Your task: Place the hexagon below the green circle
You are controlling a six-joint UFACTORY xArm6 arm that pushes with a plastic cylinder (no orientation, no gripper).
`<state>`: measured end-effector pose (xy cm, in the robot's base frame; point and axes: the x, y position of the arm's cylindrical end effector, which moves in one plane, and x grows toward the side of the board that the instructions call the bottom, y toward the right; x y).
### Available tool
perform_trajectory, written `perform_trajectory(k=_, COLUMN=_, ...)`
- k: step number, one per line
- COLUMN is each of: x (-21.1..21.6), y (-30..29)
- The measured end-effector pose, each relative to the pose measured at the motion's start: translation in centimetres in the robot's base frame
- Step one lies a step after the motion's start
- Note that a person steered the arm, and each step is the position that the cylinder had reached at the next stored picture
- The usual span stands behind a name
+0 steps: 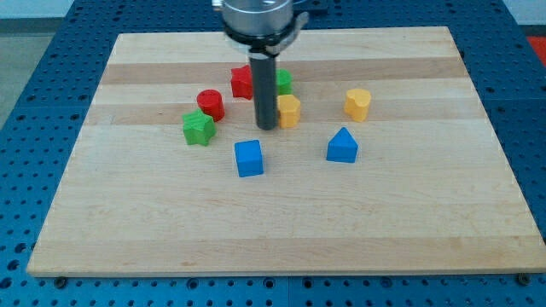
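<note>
The dark rod comes down from the view's top and my tip [266, 127] rests on the board. A yellow block [290, 111], its shape partly hidden by the rod, touches the tip's right side. The green circle [283, 82] sits just above that yellow block, partly hidden behind the rod. A yellow heart [357, 104] stands apart, further toward the view's right.
A red block [242, 82] lies left of the rod, a red cylinder [210, 104] and a green star [198, 128] further left. A blue cube [249, 158] and a blue pointed block [342, 147] lie lower down. The wooden board [281, 230] sits on a blue perforated table.
</note>
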<state>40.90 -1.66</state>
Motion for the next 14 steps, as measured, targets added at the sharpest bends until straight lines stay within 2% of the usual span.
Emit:
perform_trajectory(k=4, x=-0.3, y=-3.3)
perform_trajectory(k=7, x=-3.2, y=-5.0)
perform_trajectory(k=10, x=-5.4, y=2.7)
perform_trajectory(k=14, x=-6.5, y=7.6)
